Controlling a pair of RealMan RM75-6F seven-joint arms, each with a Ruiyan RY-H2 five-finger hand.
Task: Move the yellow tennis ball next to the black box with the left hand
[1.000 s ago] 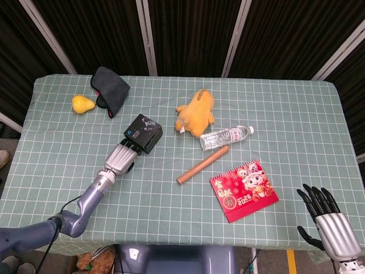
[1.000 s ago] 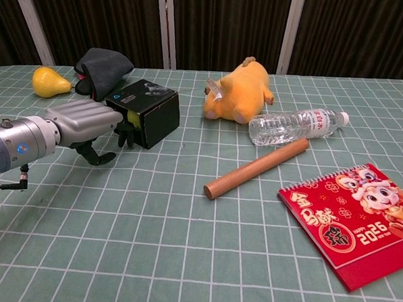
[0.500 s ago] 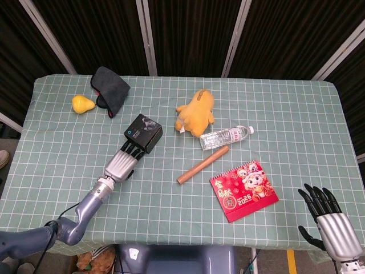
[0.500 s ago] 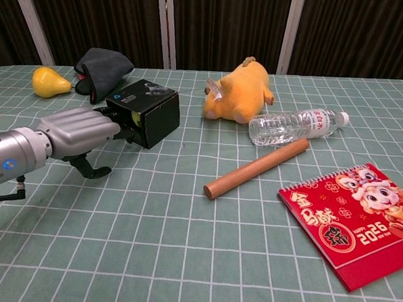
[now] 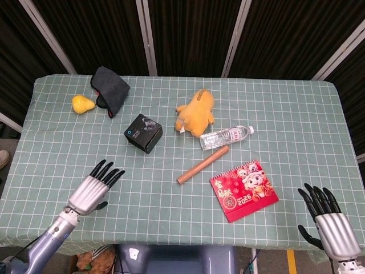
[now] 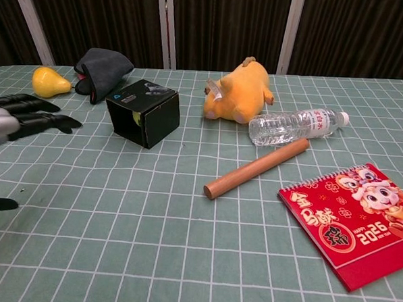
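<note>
The black box (image 5: 143,132) stands left of the table's middle, also seen as the black box (image 6: 144,111) in the chest view. A small yellow-green patch, the tennis ball (image 6: 135,118), shows at the box's near left face; the head view does not show it. My left hand (image 5: 94,189) hovers near the table's front left edge, well short of the box, fingers spread and holding nothing. The chest view catches the left hand (image 6: 17,118) at its left border. My right hand (image 5: 331,220) hangs off the front right corner, fingers apart and empty.
A yellow pear (image 5: 82,103) and a dark cloth pouch (image 5: 111,88) lie at the back left. A yellow plush toy (image 5: 197,112), a water bottle (image 5: 226,137), a wooden rod (image 5: 202,165) and a red calendar (image 5: 243,190) spread across the middle and right.
My left hand has pulled back from the box's near face toward the front left edge, fingers now spread. The box stays put. The right hand has barely moved.
</note>
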